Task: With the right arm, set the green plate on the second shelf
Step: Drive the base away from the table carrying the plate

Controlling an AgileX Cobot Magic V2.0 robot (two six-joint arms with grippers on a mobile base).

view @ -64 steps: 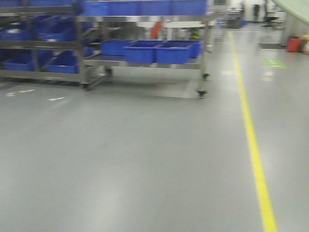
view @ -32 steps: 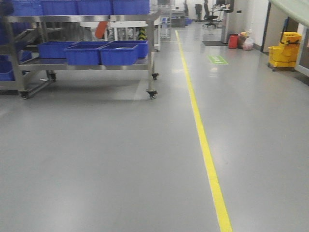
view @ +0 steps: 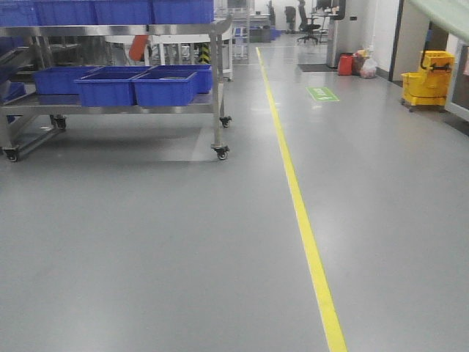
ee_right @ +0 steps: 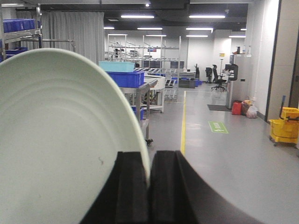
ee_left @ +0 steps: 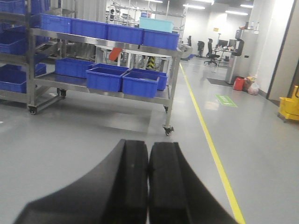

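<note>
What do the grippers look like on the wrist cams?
The left gripper and right gripper match: two broad matte-black fingers each, smooth, curved, flaring wide toward the camera, narrowing to blunt tips. No cables, markings or labels show. Arms are out of view.

The front view sits low on the base and looks ahead and slightly down across the grey floor. The yellow floor line point(view: 293, 183) runs from 6 toward 12 o'clock, with the steel rack point(view: 117, 81) at 10 and the mop bucket point(view: 429, 77) at 2. The left wrist view looks almost level over the left gripper point(ee_left: 148, 144) at 6 o'clock, the rack again at 10. The right wrist view looks level over the right gripper point(ee_right: 149, 155), with the green plate point(ee_right: 60, 140) very close and blocking 9 o'clock. All three views share the line and the bucket.
</note>
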